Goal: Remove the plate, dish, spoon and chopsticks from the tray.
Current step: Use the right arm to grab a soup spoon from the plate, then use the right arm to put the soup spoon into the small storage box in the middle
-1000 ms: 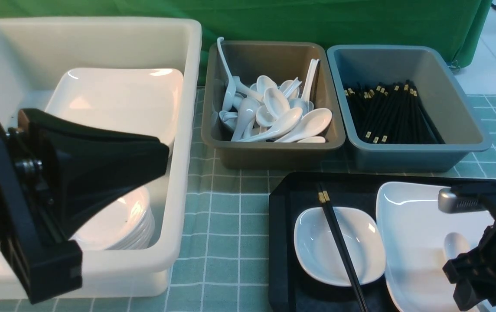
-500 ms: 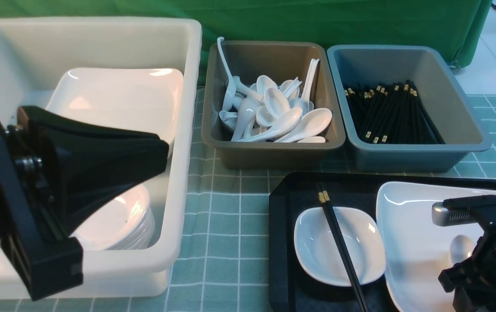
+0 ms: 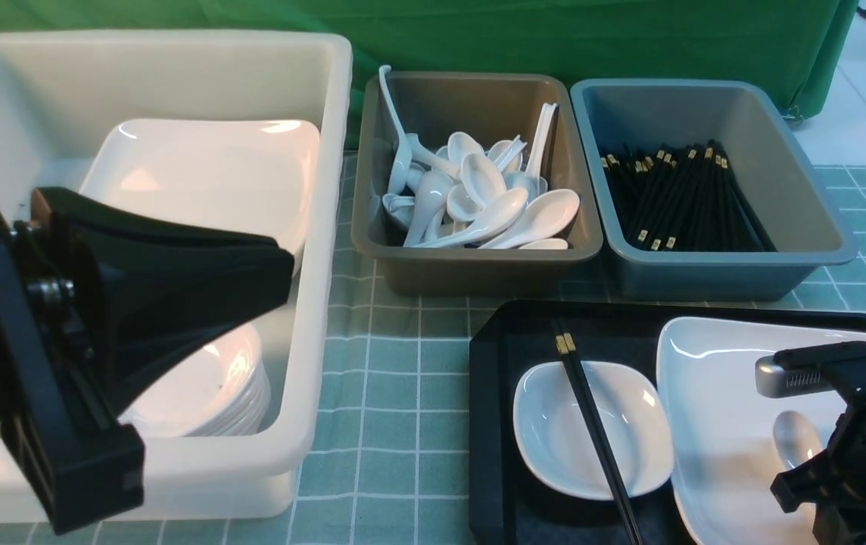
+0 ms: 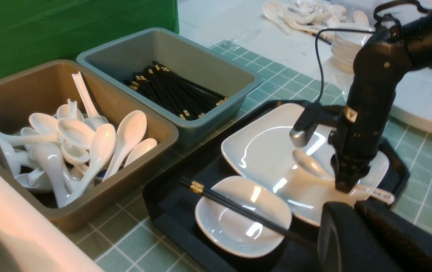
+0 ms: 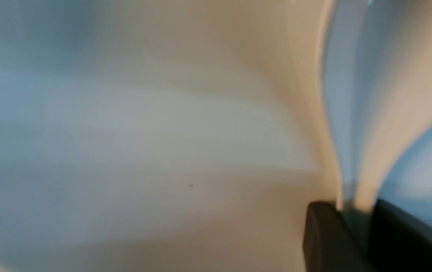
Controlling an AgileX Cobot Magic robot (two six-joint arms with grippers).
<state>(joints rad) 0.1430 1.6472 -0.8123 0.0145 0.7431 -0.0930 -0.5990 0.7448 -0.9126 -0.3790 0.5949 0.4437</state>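
Front view: the tray (image 3: 490, 393) sits lower right of the frame on the green checked desk (image 3: 395, 363), and nothing has come off it yet. The plate (image 3: 713, 393) takes up the tray's right side, partly hidden by the right arm. The dish (image 3: 554, 431) is just left of it. The chopsticks (image 3: 592, 424) lie diagonally across the dish, gold-banded ends pointing up the frame and the thin ends running off the bottom edge.

The spoon (image 3: 795, 439) lies on the plate, bowl end poking out from behind the arm. In the left wrist view the right fingers (image 4: 346, 177) point straight down onto the spoon's handle, and the tail of the handle sticks out past them. The right wrist view is super blurry, but you can make out the pale handle squeezed between the two dark tips at lower right, so they're pinching the spoon. Whether it's lifted off the plate at all, I can't tell.

The left fingers (image 3: 236, 265) fill the left of the frame, pressed together with nothing in them, hovering in front of the white tub (image 3: 327, 227) that holds stacked plates and dishes.

Up top in the middle there's a brown bin (image 3: 471, 265) full of white spoons, and beside it on the right a blue-grey bin (image 3: 705, 276) with a bundle of black chopsticks.
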